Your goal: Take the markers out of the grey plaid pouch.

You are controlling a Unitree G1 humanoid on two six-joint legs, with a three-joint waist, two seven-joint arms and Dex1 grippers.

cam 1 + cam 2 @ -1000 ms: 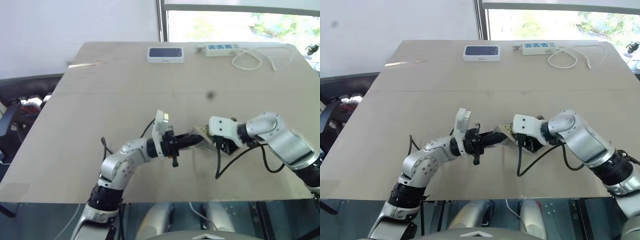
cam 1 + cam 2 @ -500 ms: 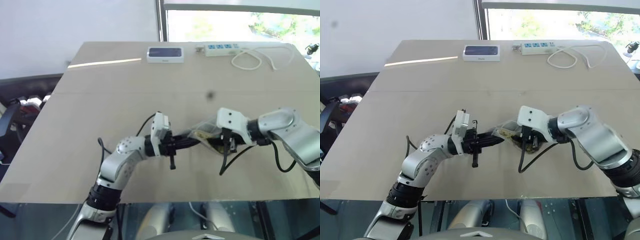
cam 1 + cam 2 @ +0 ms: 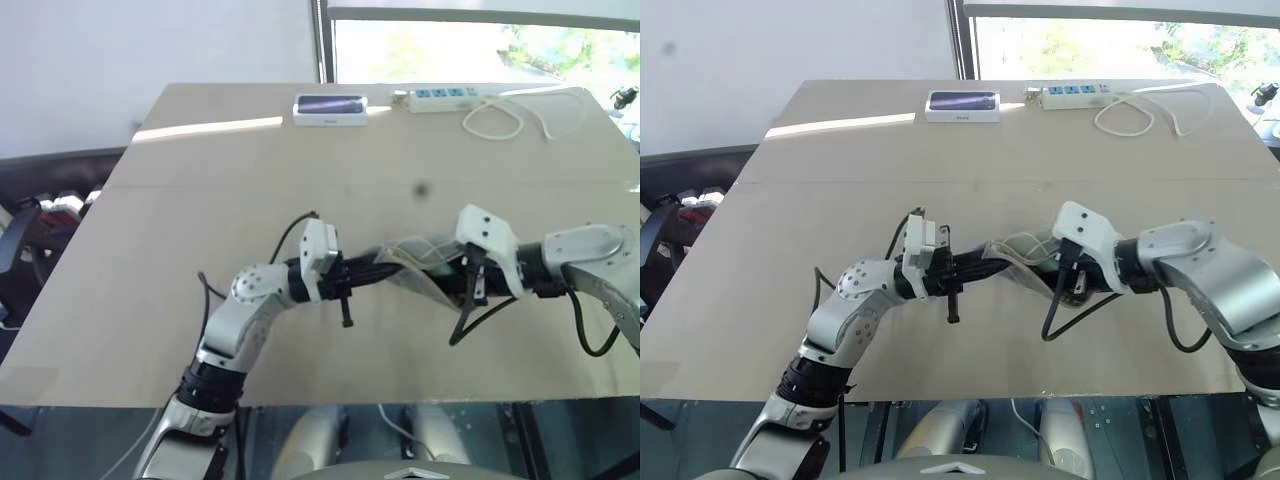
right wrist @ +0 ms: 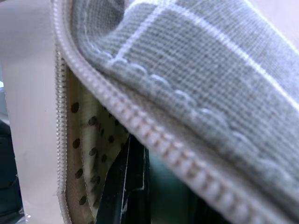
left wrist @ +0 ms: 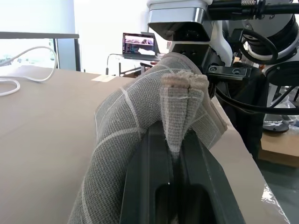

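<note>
Near the front edge of the bench [image 3: 200,200], one grey plaid pouch [image 3: 415,262] is held up off the surface between two grippers. The left gripper [image 3: 378,276] is clamped tight on one corner — in the left wrist view the woven, white-gridded fabric [image 5: 135,121] is seen pinched between its black fingers [image 5: 154,186]. The right gripper [image 3: 1065,280] sits at the pouch's open mouth; how wide it stands cannot be told. The right wrist view shows pale zipper teeth [image 4: 154,140] and a dotted yellowish lining [image 4: 88,144]. At the far edge lie one white-framed device [image 3: 331,109] and one power strip [image 3: 440,97].
</note>
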